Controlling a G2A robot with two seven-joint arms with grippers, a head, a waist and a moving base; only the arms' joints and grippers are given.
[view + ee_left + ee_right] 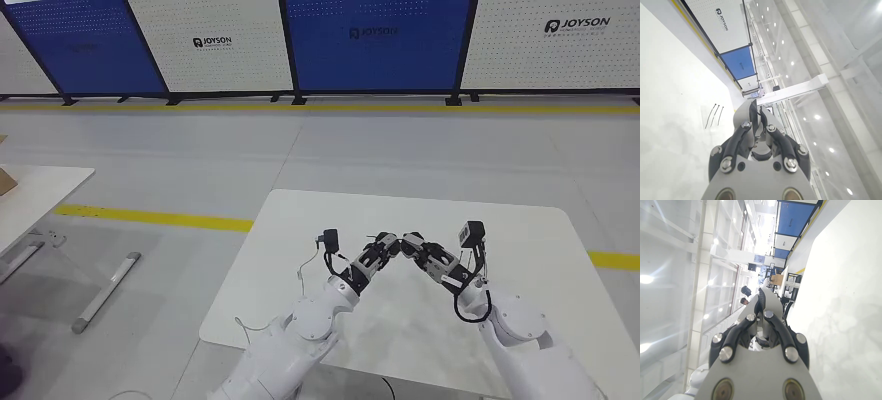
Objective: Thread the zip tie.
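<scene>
Well beyond three zip ties (714, 116), logo-printed panels (715, 22)

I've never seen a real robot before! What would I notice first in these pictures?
Probably the two grey-and-black metal grippers held above the white table: the left gripper and right gripper point at each other, with their tips close together. Next come the three thin black plastic zip ties, lying side by side on the tabletop, apart from both grippers.

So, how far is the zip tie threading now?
Done: a tie has been picked up. Three thin black plastic zip ties lie straight, unthreaded, on the white table. In hand: a thin black tie is held between the two grippers' tips. Remaining: finishing the threading.
</scene>
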